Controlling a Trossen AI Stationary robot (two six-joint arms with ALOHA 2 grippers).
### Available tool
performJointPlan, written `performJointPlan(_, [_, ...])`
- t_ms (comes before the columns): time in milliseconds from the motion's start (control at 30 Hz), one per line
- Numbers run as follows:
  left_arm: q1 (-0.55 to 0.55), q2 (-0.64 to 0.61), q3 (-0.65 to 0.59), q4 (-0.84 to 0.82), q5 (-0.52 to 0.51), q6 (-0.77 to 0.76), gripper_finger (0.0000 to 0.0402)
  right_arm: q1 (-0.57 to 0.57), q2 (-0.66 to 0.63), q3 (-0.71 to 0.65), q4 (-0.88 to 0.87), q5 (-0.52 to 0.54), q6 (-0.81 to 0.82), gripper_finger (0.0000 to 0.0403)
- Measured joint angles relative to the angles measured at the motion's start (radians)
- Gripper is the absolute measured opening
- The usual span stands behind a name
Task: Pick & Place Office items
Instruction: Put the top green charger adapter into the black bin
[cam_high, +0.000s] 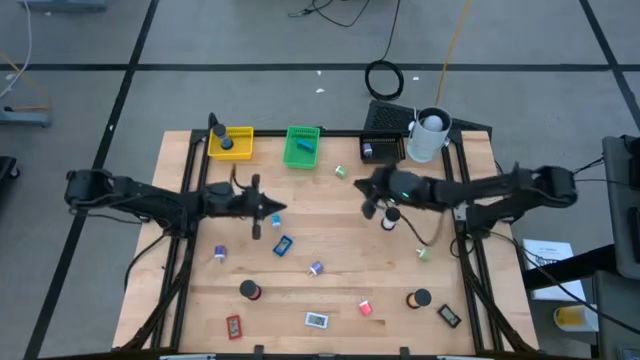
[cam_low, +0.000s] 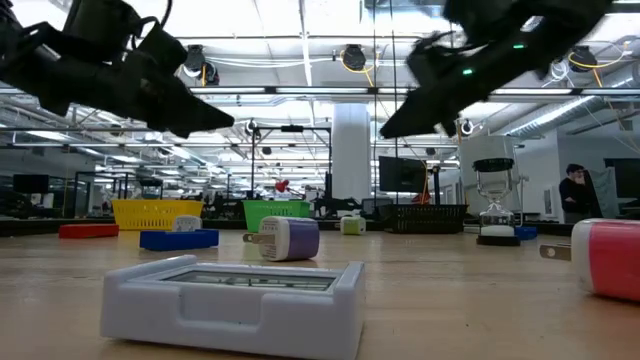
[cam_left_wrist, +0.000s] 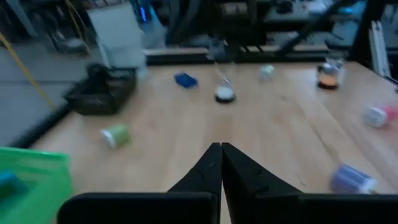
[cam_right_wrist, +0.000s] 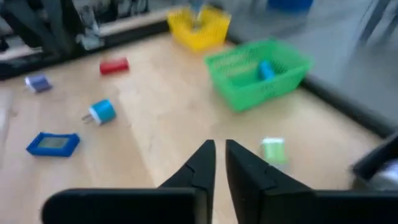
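Currently both arms are held above the table with nothing carried. The left gripper (cam_left_wrist: 221, 163) has its jaws pressed together on air; ahead of its tips lie a small green plug (cam_left_wrist: 115, 135), a blue bit (cam_left_wrist: 185, 79) and a black-capped sand timer, with a purple adapter (cam_left_wrist: 352, 178) off to one side. The right gripper (cam_right_wrist: 220, 163) shows a narrow slit between its fingers and grips nothing — just ahead of its tips sits a pale green piece (cam_right_wrist: 272, 150), and farther out a blue adapter (cam_right_wrist: 99, 112), a blue flat case (cam_right_wrist: 53, 144) and a red flat piece (cam_right_wrist: 114, 65).

For a clean pick, the jaws should be spread wide before descent, centred over one item only, and lowered straight so that neighbours are not nudged; the round sand timers are probably best taken across their width so they cannot roll away.

A blue item is already held in the green tray (cam_right_wrist: 236, 87). The yellow tray (cam_high: 240, 135) seems to contain one dark item, though this is hard to confirm. The black tray (cam_high: 372, 122) appears to hold something small, and the white cup (cam_high: 430, 135) stands beside it.
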Motion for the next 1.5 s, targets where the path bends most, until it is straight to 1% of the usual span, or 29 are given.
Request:
performJointPlan(33, [0.015,0.000,-0.013,0.035,0.002,0.004,0.0004,-0.021,0.034,0.044,-0.047,-0.023,0.006,0.0047])
performJointPlan(133, [0.055,0.000,-0.033,0.096,0.002,0.007,0.0010,-0.075,0.126,0.172,-0.204,-0.023,0.006,0.0076])
performJointPlan(233, [0.080,0.000,-0.037,0.074,-0.003,0.005,0.0022,-0.109,0.211,0.279,-0.328,-0.023,-0.003,0.0109])
performJointPlan(367, [0.097,0.000,-0.037,0.055,-0.003,0.002,0.0023,-0.137,0.306,0.379,-0.430,-0.026,-0.015,0.0154])
performJointPlan(633, [0.098,0.000,-0.037,0.041,-0.004,0.039,0.0004,-0.187,0.459,0.484,-0.455,-0.026,-0.012,0.0234])
performJointPlan(700, [0.098,0.000,-0.037,0.035,-0.027,0.045,0.0004,-0.199,0.484,0.500,-0.450,-0.027,-0.022,0.0247])
performJointPlan(800, [0.099,0.000,-0.037,0.034,-0.099,0.007,0.0012,-0.220,0.498,0.510,-0.452,-0.026,-0.031,0.0258])
performJointPlan(867, [0.098,0.000,-0.037,0.030,-0.130,-0.002,0.0021,-0.234,0.504,0.513,-0.444,-0.026,-0.031,0.0260])
performJointPlan(967, [0.098,0.000,-0.037,0.033,-0.135,0.008,0.0030,-0.255,0.504,0.510,-0.447,-0.025,-0.030,0.0259])
performJointPlan(1133, [0.098,0.000,-0.036,0.043,-0.134,-0.009,0.0032,-0.276,0.503,0.511,-0.450,-0.026,-0.006,0.0257])
performJointPlan(1300, [0.098,0.000,-0.036,0.044,-0.128,0.002,0.0033,-0.290,0.527,0.511,-0.427,-0.079,-0.001,0.0256])
performJointPlan(1400, [0.098,0.000,-0.036,0.044,-0.128,-0.003,0.0033,-0.298,0.536,0.508,-0.445,-0.077,-0.018,0.0260])
performJointPlan(1500, [0.098,0.000,-0.036,0.044,-0.127,-0.002,0.0033,-0.307,0.532,0.512,-0.419,-0.078,-0.018,0.0263])
